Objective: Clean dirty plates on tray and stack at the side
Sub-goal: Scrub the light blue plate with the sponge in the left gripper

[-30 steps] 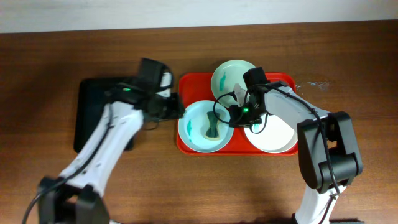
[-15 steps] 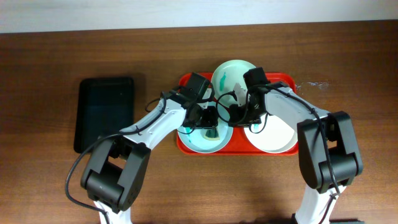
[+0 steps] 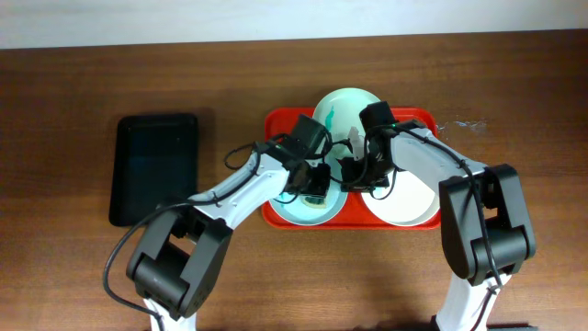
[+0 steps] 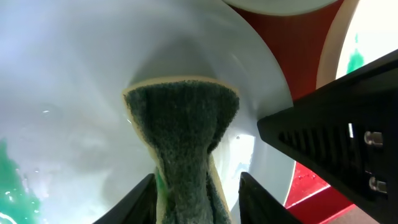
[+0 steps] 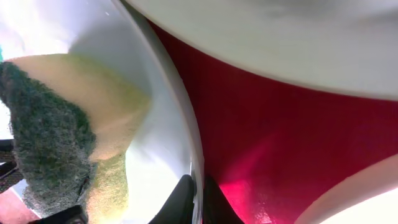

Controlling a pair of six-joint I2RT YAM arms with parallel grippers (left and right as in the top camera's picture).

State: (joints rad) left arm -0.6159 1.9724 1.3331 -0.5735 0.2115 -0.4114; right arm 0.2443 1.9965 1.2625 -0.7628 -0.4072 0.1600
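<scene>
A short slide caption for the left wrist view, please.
Left gripper open around a sponge on the pale blue plate.

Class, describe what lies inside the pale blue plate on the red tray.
A sponge, between the open left fingers, rests on the pale blue plate beside a teal smear. The surface under the sponge is hidden.

Looks like a robot lab bench. 2 white-and-black arms (image 3: 478, 221) with exposed cables rise from the near edge of a wood-grain table (image 3: 73, 276). There's a plain white wall (image 3: 138, 18) past the far edge.

Props look staged:
- red tray (image 3: 276, 119) under both pincers
- black tray (image 3: 152, 170) well left of the left pincer (image 3: 315, 179)
- pale green plate (image 3: 333, 108) just beyond the pincers
- white plate (image 3: 409, 204) just right of the right pincer (image 3: 352, 172)

Left pincer is open around a sponge (image 4: 180, 143). Right pincer nips the rim of the pale blue plate (image 3: 289, 210).
</scene>
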